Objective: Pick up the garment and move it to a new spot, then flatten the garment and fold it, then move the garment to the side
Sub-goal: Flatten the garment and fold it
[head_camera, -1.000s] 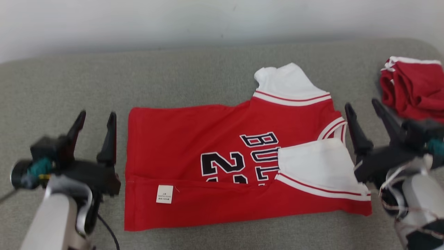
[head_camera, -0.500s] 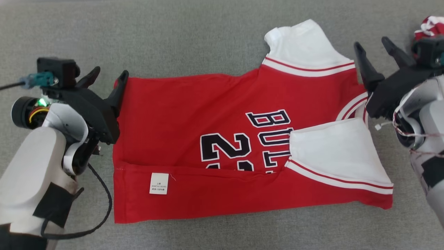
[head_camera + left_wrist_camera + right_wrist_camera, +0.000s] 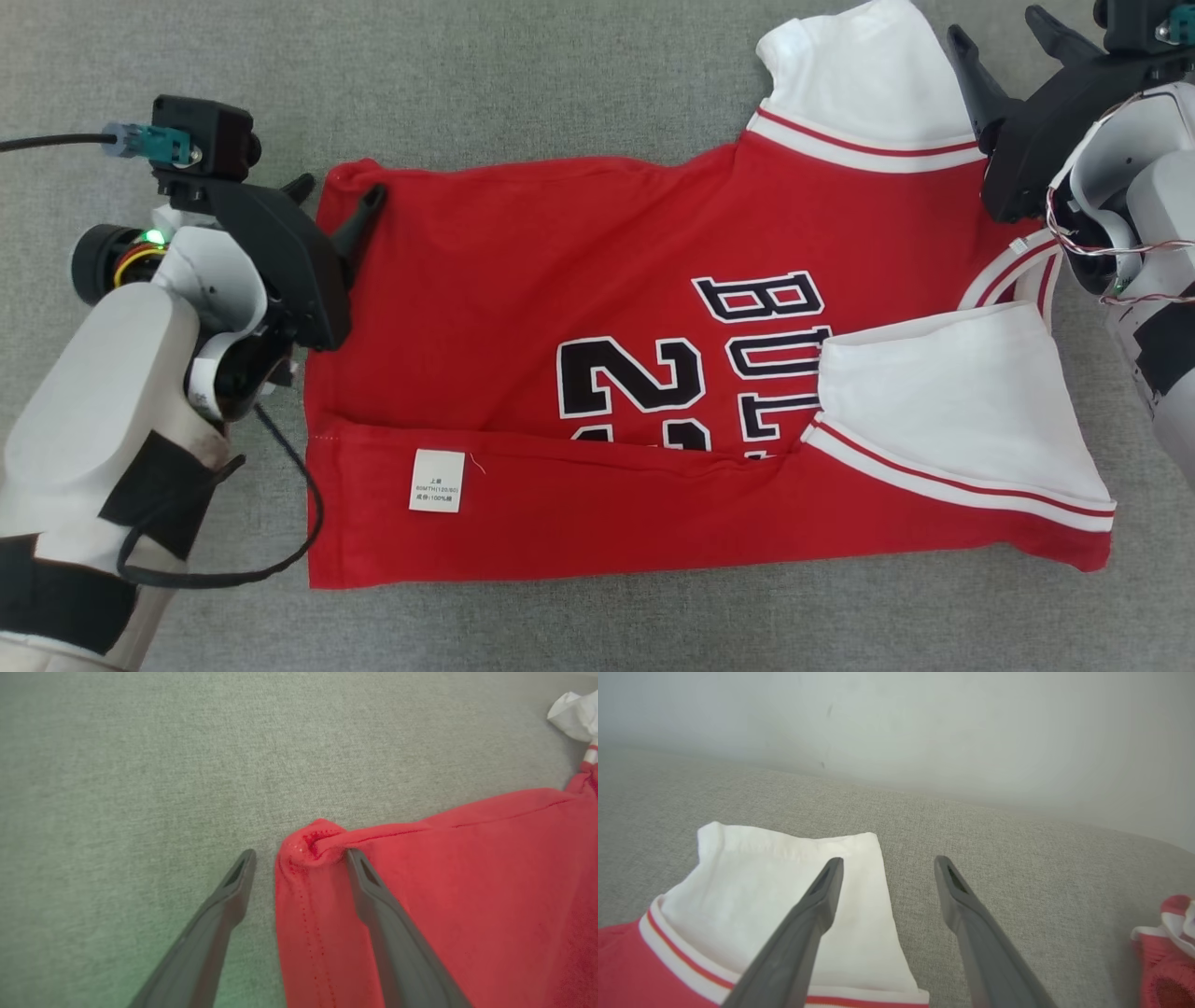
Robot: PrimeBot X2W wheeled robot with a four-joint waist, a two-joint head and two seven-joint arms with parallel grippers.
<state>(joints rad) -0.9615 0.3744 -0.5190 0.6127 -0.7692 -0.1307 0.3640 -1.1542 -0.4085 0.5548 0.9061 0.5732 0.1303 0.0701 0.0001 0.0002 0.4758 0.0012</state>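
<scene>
Garment: the garment [image 3: 523,271] lies flat on the grey cushion [image 3: 560,84], with its near edge folded over.
Left arm: reaching forward, left gripper [image 3: 336,193] spread astride the garment's far left corner.
Right arm: right gripper [image 3: 997,26] spread astride the edge of the far right white sleeve.

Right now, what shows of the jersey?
The jersey is red, short-sleeved, with white sleeves, striped trim and a white tag. It lies flat on grey fabric, near edge folded over part of the BULLS lettering and number. The open left gripper straddles its bunched far corner; the open right gripper is at one sleeve's edge.
</scene>
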